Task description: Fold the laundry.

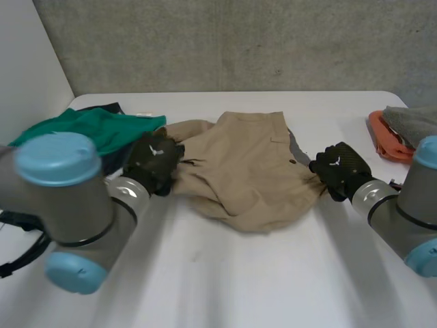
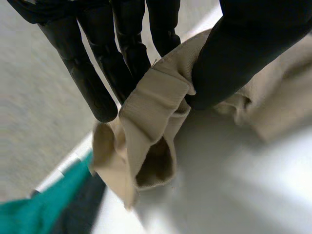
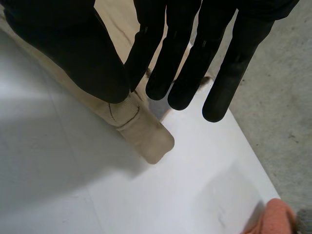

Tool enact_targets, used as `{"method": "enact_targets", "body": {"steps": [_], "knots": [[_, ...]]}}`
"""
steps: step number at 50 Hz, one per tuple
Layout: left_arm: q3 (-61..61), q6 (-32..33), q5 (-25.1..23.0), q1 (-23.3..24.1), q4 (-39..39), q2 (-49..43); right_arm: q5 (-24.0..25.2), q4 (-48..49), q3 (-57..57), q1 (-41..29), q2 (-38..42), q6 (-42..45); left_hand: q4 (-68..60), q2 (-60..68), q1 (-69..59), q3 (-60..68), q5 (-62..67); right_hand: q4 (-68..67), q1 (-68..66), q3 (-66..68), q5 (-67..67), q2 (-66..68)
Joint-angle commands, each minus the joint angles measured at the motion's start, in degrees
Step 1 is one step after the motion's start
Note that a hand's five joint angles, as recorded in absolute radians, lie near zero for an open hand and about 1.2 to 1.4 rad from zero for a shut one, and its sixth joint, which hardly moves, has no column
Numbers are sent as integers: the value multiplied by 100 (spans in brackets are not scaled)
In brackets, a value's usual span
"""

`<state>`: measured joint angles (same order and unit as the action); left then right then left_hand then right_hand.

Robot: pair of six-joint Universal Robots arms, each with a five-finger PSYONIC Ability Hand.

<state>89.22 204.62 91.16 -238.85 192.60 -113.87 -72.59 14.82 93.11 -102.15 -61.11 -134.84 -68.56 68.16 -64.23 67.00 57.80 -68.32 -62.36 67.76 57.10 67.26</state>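
Note:
A tan garment (image 1: 242, 171) lies crumpled in the middle of the white table (image 1: 273, 273). My left hand (image 1: 153, 160) is at its left edge. In the left wrist view the thumb (image 2: 234, 53) and fingers (image 2: 131, 53) pinch a bunched fold of the tan cloth (image 2: 151, 126). My right hand (image 1: 339, 169) is at the garment's right edge. There its thumb (image 3: 73, 53) and fingers (image 3: 168, 63) pinch a tan corner (image 3: 141, 131) that pokes out below them onto the table.
A green cloth (image 1: 89, 126) over a dark one lies at the back left, close behind my left hand, with its green edge (image 2: 34, 209) beside the pinched fold. An orange cloth (image 1: 386, 137) and a grey one (image 1: 413, 119) sit at the back right.

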Motion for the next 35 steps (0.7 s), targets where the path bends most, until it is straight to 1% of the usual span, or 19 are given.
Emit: {"method": "enact_targets", "body": {"steps": [1, 4, 5, 8, 9, 12, 13, 15, 16, 17, 18, 20, 21, 24, 25, 28, 29, 32, 35], "knots": [[289, -651, -239, -152, -47, 1130, 130, -585, -3, -7, -691, -50, -1144, 1184, -1577, 1300, 1220, -1168, -1764, 1224, 1290, 1274], [-44, -687, -406, -434, -64, 947, 175, -586, -82, -68, -754, -182, -1144, 1184, -1577, 1300, 1220, -1168, -1764, 1224, 1290, 1274], [-307, -661, -493, -547, -99, 641, 184, -542, -169, -156, -675, -278, -1144, 1184, -1577, 1300, 1220, -1168, -1764, 1224, 1290, 1274], [-791, -608, -573, -627, -187, 34, 122, -437, -354, -367, -447, -402, -1144, 1184, -1577, 1300, 1220, -1168, -1764, 1224, 1290, 1274], [-1132, -564, -582, -654, -309, -421, 27, -419, -520, -498, -272, -489, -1144, 1184, -1577, 1300, 1220, -1168, -1764, 1224, 1290, 1274], [-1626, -511, -556, -698, -573, -1065, -228, -428, -784, -692, 45, -657, -1144, 1184, -1577, 1300, 1220, -1168, -1764, 1224, 1290, 1274], [-1897, -476, -512, -741, -766, -1424, -464, -471, -959, -823, 246, -770, -680, 720, -1112, 836, 755, -1168, -1764, 1224, 1290, 1274], [-2092, -432, -450, -768, -986, -1681, -738, -533, -1101, -938, 432, -850, 1332, -1292, 900, -1176, -1257, -1168, -1764, 1224, 1290, 1274], [-2146, -406, -415, -768, -1092, -1743, -870, -577, -1163, -1000, 511, -885, 2642, -2602, 2210, -2486, -2567, -1168, -1764, 1224, 1290, 1274], [-2155, -327, -328, -768, -1310, -1744, -1088, -647, -1250, -1105, 634, -929, 4587, -4547, 4154, -4431, -4512, -1168, -1764, 1224, 1290, 1274], [-2129, -283, -284, -768, -1400, -1709, -1178, -665, -1269, -1149, 679, -956, 4856, -4816, 4424, -4700, -4781, -1168, -1764, 1224, 1290, 1274], [-1997, -204, -231, -786, -1549, -1595, -1336, -665, -1260, -1228, 714, -982, 4942, -4903, 4510, -4786, -4867, -1168, -1764, 1224, 1290, 1274], [-1805, -169, -204, -795, -1593, -1385, -1406, -630, -1225, -1281, 714, -1000, 5060, -5020, 4627, -4904, -4984, -1168, -1764, 1224, 1290, 1274], [-1392, -168, -221, -803, -1541, -928, -1398, -568, -1172, -1316, 697, -983, 5162, -5122, 4729, -5005, -5086, -1168, -1764, 1224, 1290, 1274], [-1051, -194, -248, -812, -1471, -543, -1407, -533, -1129, -1334, 671, -983, 5145, -5105, 4712, -4989, -5070, -1168, -1764, 1224, 1290, 1274], [-469, -230, -335, -803, -1278, 65, -1416, -524, -1076, -1360, 609, -983, 5061, -5021, 4629, -4905, -4986, -1168, -1764, 1224, 1290, 1274], [-67, -256, -414, -795, -1147, 415, -1425, -524, -1075, -1361, 591, -991, 4911, -4871, 4478, -4755, -4836, -1168, -1764, 1224, 1290, 1274], [724, -247, -581, -742, -874, 1022, -1442, -533, -1032, -1352, 521, -1009, 4374, -4334, 3941, -4218, -4299, -1168, -1764, 1224, 1290, 1274], [1306, -265, -687, -663, -707, 1367, -1442, -516, -988, -1352, 468, -983, 3667, -3627, 3234, -3511, -3592, -1168, -1764, 1224, 1290, 1274]]}}
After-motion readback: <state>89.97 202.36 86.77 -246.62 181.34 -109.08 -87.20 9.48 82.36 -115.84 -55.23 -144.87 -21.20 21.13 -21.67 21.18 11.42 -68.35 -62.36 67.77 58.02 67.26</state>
